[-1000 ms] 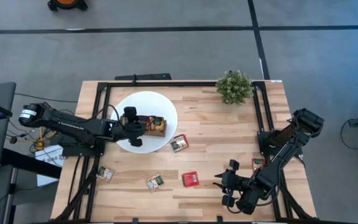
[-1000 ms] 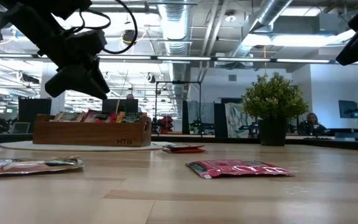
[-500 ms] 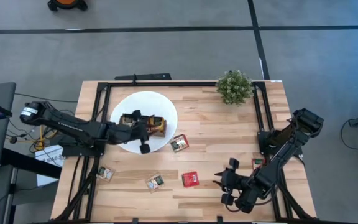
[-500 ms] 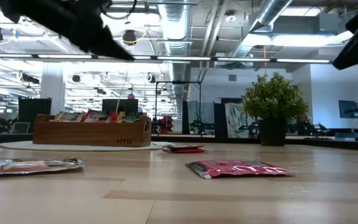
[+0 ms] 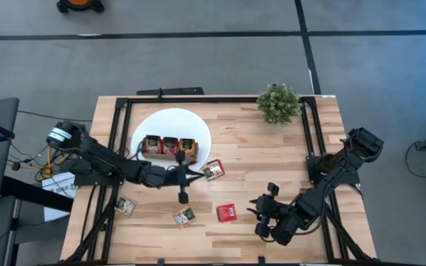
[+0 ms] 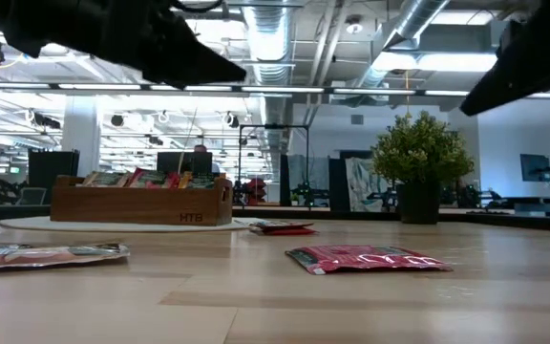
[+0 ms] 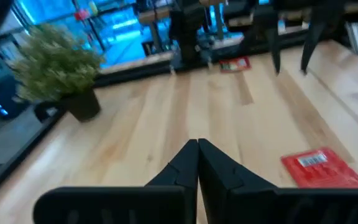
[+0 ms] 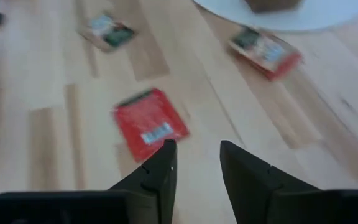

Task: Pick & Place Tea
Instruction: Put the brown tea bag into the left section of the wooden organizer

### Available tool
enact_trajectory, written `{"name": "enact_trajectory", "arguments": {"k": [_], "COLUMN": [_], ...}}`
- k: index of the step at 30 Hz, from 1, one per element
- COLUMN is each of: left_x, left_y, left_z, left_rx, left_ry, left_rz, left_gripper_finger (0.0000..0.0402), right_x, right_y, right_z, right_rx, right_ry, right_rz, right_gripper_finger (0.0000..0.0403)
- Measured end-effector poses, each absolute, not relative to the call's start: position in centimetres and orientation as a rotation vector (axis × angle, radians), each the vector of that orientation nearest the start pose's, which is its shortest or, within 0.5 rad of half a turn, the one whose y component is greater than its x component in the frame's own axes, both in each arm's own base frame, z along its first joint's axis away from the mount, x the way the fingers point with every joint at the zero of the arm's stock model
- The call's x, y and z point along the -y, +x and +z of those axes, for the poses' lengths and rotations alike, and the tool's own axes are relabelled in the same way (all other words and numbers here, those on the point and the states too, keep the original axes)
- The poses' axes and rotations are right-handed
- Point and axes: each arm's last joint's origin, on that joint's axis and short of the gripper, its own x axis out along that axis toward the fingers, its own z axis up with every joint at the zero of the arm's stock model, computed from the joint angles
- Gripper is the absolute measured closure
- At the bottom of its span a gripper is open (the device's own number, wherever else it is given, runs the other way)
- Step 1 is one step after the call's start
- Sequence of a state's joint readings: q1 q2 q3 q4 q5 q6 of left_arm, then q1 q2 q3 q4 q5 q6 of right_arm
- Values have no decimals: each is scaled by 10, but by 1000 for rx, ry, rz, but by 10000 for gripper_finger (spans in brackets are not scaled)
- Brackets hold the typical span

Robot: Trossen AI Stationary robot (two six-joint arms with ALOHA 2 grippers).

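A: Where's the left gripper [image 5: 183,193]?
B: Lower left of centre in the high view, over bare bench [image 5: 250,148] below the white disc [image 5: 170,122], between the sachet [image 5: 213,171] at the disc's lower right and the one [image 5: 184,216] further down. Its fingers [image 7: 185,168] are pressed together, holding nothing.

A: And the right gripper [image 5: 258,219]?
B: Lower right of the frame, just right of the red sachet [image 5: 226,213]. In its wrist view the fingers [image 8: 160,168] stand parted with a gap between them, empty, the red sachet [image 8: 149,124] lying just beyond the tips.

A: Where is the tea?
B: Some sachets stand in the wooden tray [image 5: 170,145] on the disc. Loose ones lie flat on the bench: one [image 5: 126,206] near the lower left edge, the two I named beside the left gripper, the red one, and one [image 5: 307,194] at the right edge, partly behind the right arm.

A: Anything else?
B: A potted plant [image 5: 278,103] at the upper right corner. In the low view the red sachet [image 6: 366,259] lies in front, well apart from the tray [image 6: 141,203].
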State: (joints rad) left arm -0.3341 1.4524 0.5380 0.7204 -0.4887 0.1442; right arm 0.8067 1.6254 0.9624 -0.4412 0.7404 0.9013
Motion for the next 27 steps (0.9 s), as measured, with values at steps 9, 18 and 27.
{"name": "enact_trajectory", "arguments": {"k": [9,18,27], "left_x": [109,115,113], "left_y": [284,282,281], "left_z": [180,175,170], "left_rx": [-247,-279,-327], "left_ry": [184,158,157], "left_rz": [107,169,195], "left_gripper_finger": [401,401,401], "right_x": [-202,-160,-128], "right_y": [233,259,267], "right_z": [167,156,146], "right_rx": [-519,-544,-710], "right_ry": [94,280,295], "right_rz": [-190,-281,-329], "right_gripper_finger": [310,285,201]}}
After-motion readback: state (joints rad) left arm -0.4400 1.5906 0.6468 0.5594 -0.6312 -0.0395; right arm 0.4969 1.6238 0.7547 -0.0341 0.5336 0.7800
